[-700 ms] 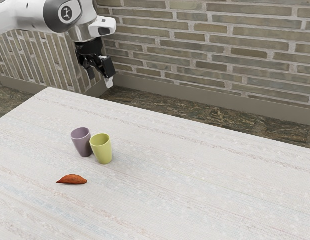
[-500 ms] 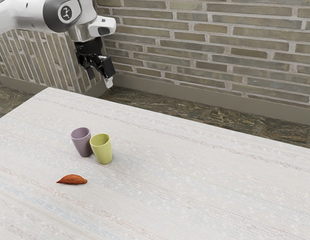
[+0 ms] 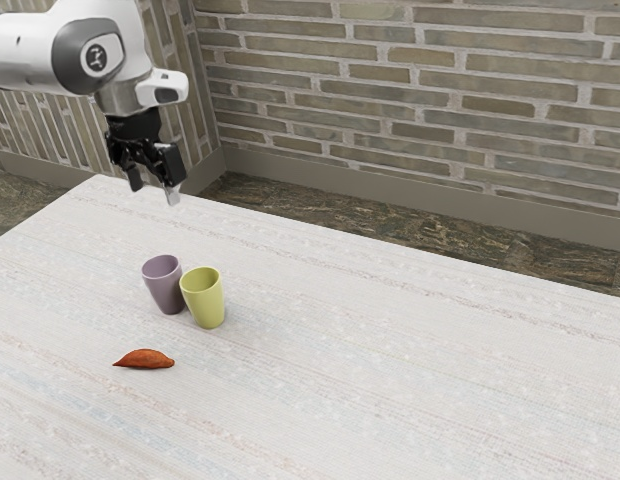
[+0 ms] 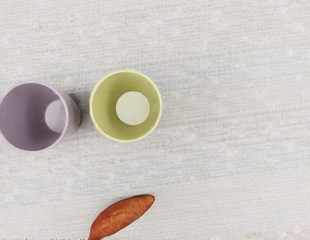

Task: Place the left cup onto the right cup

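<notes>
Two cups stand upright side by side on the pale table. The purple cup is toward the exterior view's left, and the yellow-green cup almost touches it on the right. High above and behind the purple cup hangs my gripper, open and empty. From the hand camera I look down into both cups: the purple cup and the yellow-green cup, with a narrow gap between them.
An orange-brown sweet potato lies on the table in front of the cups, also seen from the hand as the sweet potato. A brick wall runs behind the table, beyond a strip of dark floor.
My arm has swung toward the exterior view's left and come lower, ending above and behind the purple cup. The cups and sweet potato have not moved.
</notes>
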Robot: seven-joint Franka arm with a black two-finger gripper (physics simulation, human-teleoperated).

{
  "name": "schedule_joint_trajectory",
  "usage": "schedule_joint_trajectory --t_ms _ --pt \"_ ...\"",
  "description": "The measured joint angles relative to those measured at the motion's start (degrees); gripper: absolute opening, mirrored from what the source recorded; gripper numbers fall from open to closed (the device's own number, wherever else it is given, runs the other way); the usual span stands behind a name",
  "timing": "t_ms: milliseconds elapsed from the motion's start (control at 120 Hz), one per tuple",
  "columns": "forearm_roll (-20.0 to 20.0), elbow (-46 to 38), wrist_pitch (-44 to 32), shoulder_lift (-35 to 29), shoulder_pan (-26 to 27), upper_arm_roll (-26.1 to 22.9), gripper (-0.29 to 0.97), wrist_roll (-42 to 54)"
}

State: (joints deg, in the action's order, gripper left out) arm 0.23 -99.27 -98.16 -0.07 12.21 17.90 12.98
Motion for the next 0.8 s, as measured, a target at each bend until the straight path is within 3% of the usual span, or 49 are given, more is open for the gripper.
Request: schedule_joint_trajectory --t_ms 275,483,800 --pt "0.25 0.55 -3.74 7.09 -9.83 1.91 0.68 2.07" --pt "-0.15 -3.97 -11.69 9.82 -11.92 1.88 0.68 4.28" --pt "-4.82 -1.65 -20.72 20.32 -14.28 1.8 0.68 8.19"
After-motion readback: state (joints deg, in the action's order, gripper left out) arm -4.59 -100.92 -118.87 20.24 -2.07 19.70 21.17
